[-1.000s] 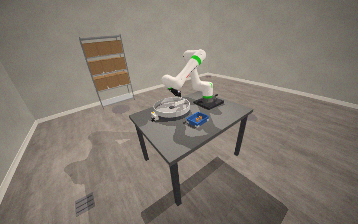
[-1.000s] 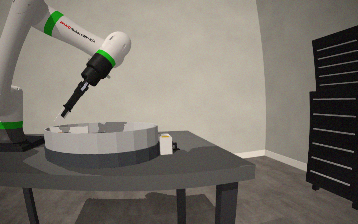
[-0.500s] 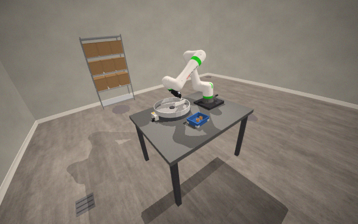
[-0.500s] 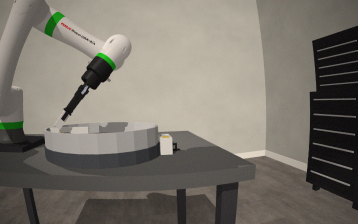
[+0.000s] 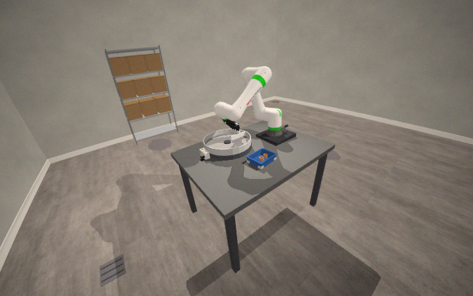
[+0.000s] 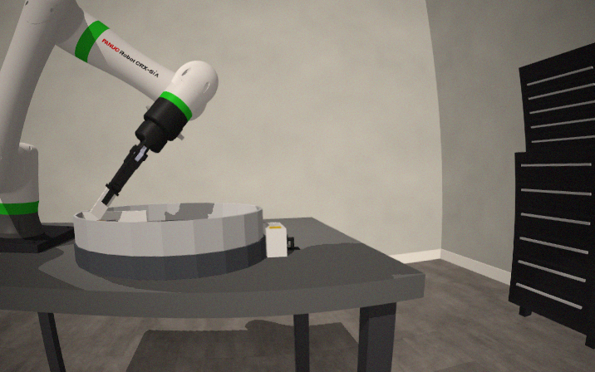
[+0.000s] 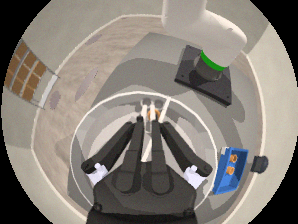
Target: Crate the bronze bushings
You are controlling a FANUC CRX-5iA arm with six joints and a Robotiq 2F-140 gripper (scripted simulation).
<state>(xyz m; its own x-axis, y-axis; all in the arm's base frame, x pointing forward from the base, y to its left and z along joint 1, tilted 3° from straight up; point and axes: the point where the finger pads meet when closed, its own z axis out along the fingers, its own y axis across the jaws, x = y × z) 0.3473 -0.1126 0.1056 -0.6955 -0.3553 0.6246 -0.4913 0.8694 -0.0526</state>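
The round white turning table (image 5: 226, 142) stands at the back of the grey table and fills the left of the exterior view (image 6: 169, 241). My gripper (image 5: 236, 126) (image 6: 103, 203) hangs tilted over its far rim, with the fingertips at rim height. In the wrist view the fingers (image 7: 153, 111) stand almost together. A small bronze bit (image 7: 157, 115) shows right at the tips; I cannot tell if it touches them. The blue crate (image 5: 261, 155) holds two bronze bushings (image 5: 263, 156) and also shows in the wrist view (image 7: 229, 165). I cannot make out any steel bushings.
A white vane (image 5: 237, 139) crosses the turning table's inside. A small white box (image 6: 276, 238) sits against its rim. The robot's black base (image 5: 275, 134) is behind the crate. A shelf with cartons (image 5: 141, 90) and a black drawer cabinet (image 6: 557, 188) stand off the table.
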